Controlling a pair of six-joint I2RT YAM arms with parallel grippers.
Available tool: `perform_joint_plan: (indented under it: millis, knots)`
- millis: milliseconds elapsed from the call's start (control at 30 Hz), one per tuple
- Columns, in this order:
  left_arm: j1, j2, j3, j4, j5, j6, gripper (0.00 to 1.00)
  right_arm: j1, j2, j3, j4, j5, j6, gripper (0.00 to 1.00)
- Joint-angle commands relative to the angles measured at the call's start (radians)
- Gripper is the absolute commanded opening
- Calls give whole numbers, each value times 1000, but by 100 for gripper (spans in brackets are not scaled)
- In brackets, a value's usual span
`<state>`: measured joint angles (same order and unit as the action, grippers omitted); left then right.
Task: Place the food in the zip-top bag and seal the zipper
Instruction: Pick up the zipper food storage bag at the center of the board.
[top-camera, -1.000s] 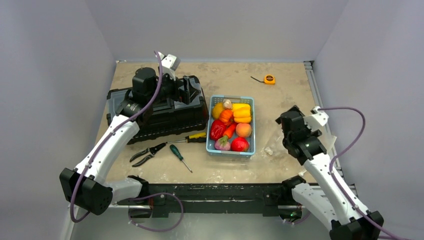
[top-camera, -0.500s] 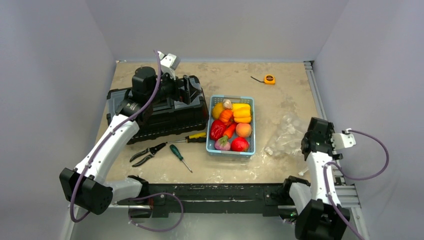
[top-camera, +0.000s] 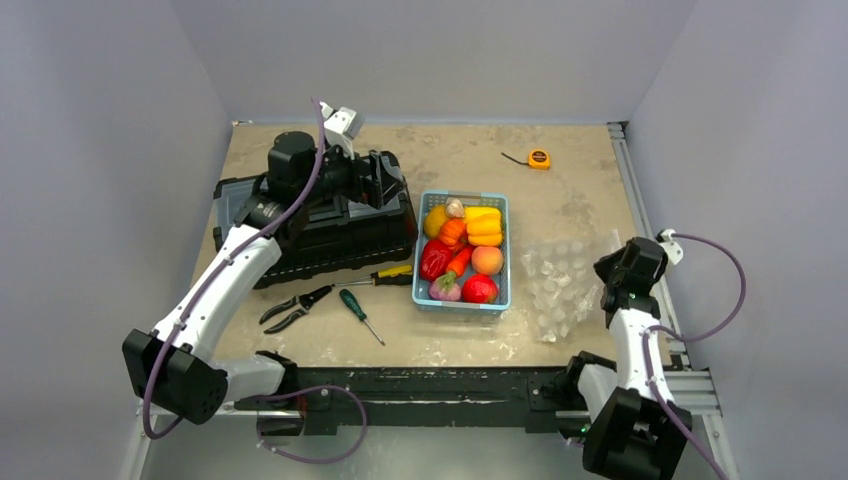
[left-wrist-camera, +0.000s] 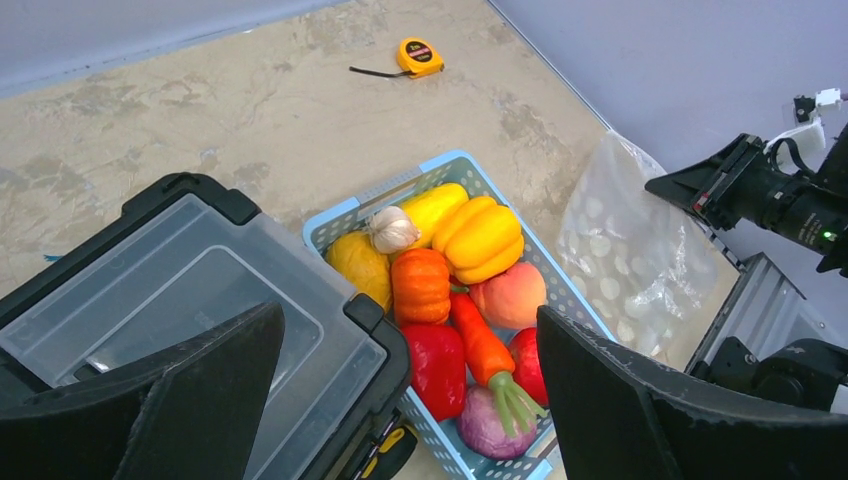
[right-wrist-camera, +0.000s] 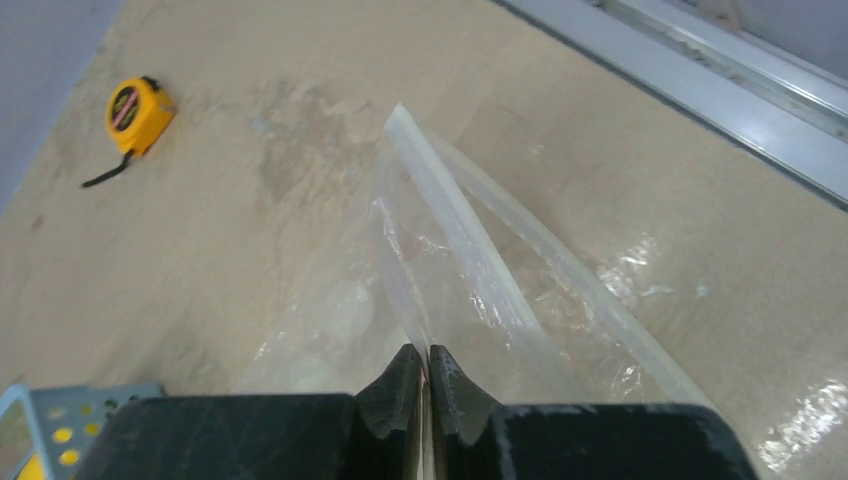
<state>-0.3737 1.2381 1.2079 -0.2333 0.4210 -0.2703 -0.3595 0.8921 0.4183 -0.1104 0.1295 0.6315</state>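
The food (top-camera: 462, 250) is a pile of glossy toy pieces in a light blue basket (top-camera: 507, 252): yellow pepper (left-wrist-camera: 480, 235), carrot (left-wrist-camera: 482, 348), red pepper (left-wrist-camera: 437, 365) and others. The clear dotted zip-top bag (top-camera: 562, 285) lies to the right of the basket, with its right side raised. My right gripper (top-camera: 607, 272) is shut on the bag's edge; in the right wrist view the fingertips (right-wrist-camera: 428, 365) pinch the film just below the whitish zipper (right-wrist-camera: 455, 215). My left gripper (top-camera: 370, 180) hangs open above the toolbox, left of the basket, and holds nothing.
A black toolbox (top-camera: 330, 225) with a clear lid sits at the left. Pliers (top-camera: 290, 308) and two screwdrivers (top-camera: 360, 315) lie in front of it. A yellow tape measure (top-camera: 539, 158) rests at the back right. A metal rail (top-camera: 640, 200) runs along the table's right edge.
My right arm swung from over the bag to its right side and the gripper closed on the bag's edge. The bag now shows spread out and partly raised. The left arm stayed put.
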Motion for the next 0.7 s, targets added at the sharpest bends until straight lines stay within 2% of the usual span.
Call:
perform_joint_plan:
  millis: [0,200,367,500,667]
  knots:
    - [-1,13,41,26,34,-16,96,4,-81,10,56,-212,-76,0]
    - [-76,20,35,5,12,26,95,105,-163,45,15,-414,-104,0]
    - [-226,4,-2,-4,-20,65,94,292,-198,77,79,-342,-205,0]
    - [-297,-32,-58,58,-44,-65,92,318,-182,104,182,-404,-256,0]
    - [-324,-116,-102,107,-58,-277,91,351,-144,159,372,-512,-355,0]
